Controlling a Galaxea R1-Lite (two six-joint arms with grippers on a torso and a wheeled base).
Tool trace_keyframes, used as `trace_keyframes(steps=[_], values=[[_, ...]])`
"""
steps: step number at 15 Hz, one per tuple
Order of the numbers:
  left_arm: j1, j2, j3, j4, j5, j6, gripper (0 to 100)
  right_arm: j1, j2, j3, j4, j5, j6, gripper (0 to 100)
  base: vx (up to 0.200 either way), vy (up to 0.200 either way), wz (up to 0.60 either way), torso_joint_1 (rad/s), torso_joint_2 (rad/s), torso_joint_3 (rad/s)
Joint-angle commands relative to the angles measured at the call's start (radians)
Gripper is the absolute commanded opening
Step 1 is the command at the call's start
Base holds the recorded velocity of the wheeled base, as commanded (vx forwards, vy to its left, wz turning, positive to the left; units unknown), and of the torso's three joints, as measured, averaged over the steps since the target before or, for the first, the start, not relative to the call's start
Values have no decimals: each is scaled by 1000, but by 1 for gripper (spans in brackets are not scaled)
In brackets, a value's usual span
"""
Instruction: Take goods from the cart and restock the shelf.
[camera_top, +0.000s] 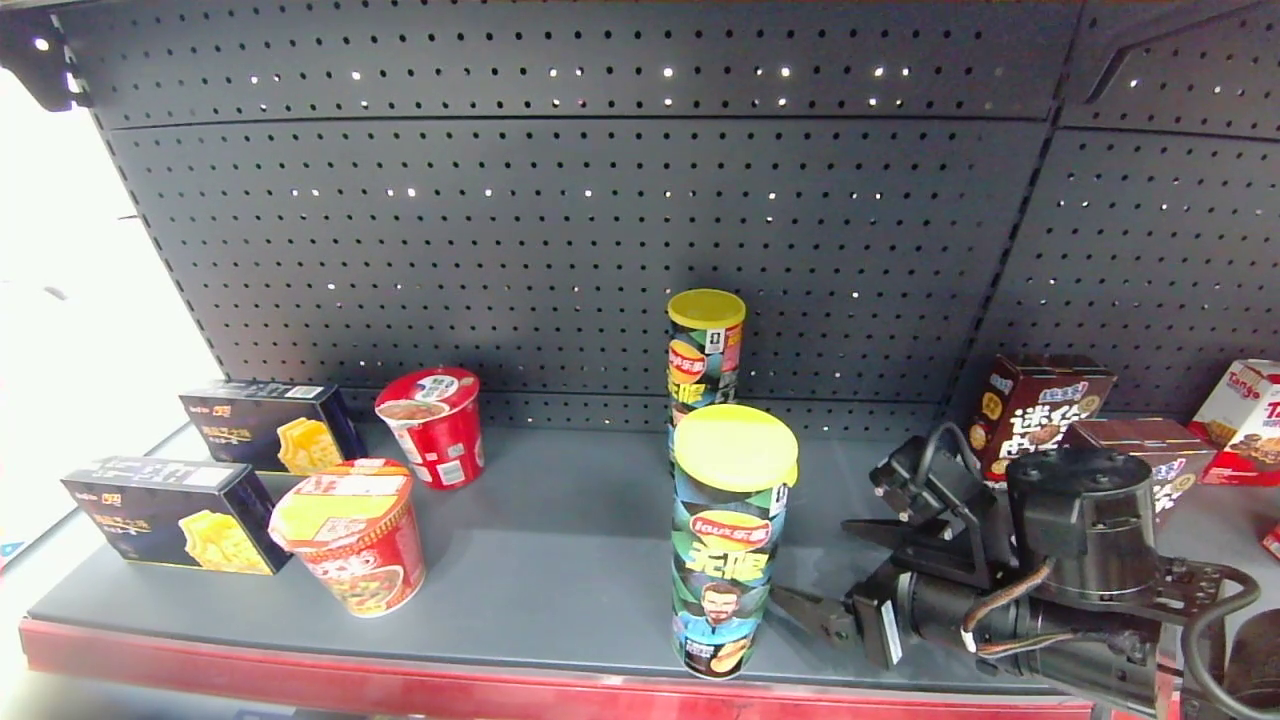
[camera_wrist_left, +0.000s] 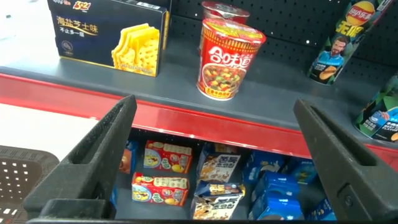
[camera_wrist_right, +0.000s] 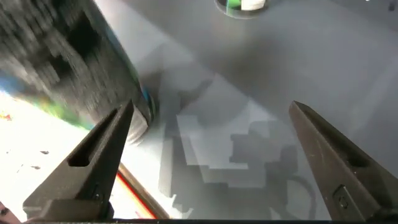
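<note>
Yellow-lidded green-blue chips can (camera_top: 732, 540) | upright | right hand (camera_top: 812, 560) spread beside

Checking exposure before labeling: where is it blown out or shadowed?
Head view: washed-out white left of the shelf; light pinpoints through the pegboard. Right wrist view: blocky shadow on the shelf beside the chip can, white glare past its edge.

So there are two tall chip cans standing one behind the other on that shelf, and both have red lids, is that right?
Not quite: the lids are yellow, not red. The head view shows it: the front can and the rear can stand one behind the other on the shelf, each with a yellow top.
</note>
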Motion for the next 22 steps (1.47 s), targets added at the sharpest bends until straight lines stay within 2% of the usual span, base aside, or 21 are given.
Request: trace_keyframes(steps=[1,3,4,6,8,15,19,22], values=[[0,1,2,-2,-1,6,100,-21,-45,54,-13,3,0,100,0,0,0,0,0,0],[0,1,3,-2,7,22,100,-57,-71,89,-18,11,2,100,0,0,0,0,0,0],[0,1,2,0,18,34,100,-79,-76,118,-62,20,5,100,0,0,0,0,0,0],[0,1,3,-2,19,37,100,-96,-85,170,-144,27,-3,100,0,0,0,0,0,0],[0,1,3,0,19,36,100,-113,-94,206,-157,21,-3,100,0,0,0,0,0,0],[0,1,0,-2,-5,-1,100,-64,-82,175,-156,26,-7,100,0,0,0,0,0,0],[0,1,-1,-2,-5,-58,100,-22,-73,152,-147,31,-7,100,0,0,0,0,0,0],[0,1,-1,-2,-5,-56,100,-18,-27,109,-150,31,-7,100,0,0,0,0,0,0]])
